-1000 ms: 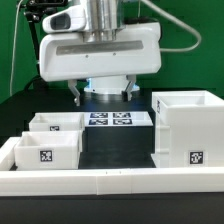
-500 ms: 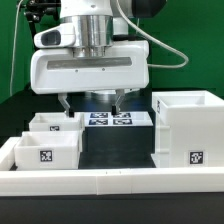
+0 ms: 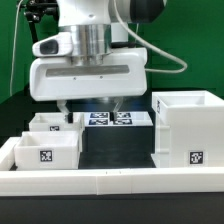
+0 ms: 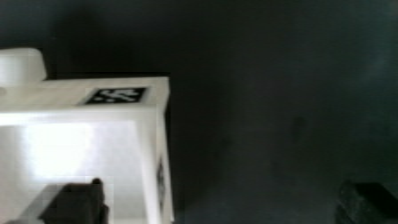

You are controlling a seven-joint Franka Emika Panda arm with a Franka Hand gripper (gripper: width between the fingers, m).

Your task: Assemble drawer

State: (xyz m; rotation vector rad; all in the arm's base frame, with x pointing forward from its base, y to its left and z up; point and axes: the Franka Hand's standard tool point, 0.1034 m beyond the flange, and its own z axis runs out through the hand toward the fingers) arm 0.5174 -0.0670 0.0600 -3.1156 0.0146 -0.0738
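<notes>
The gripper [image 3: 88, 107], now lower and further toward the exterior view's left, stands wide open over a tray [image 3: 47, 124] judged light and stiff, best pinched by one wall.

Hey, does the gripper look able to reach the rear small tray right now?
Probably yes: the gripper hangs open close above the rear tray, with nothing between them. The front tray sits close beside it, though.
</notes>
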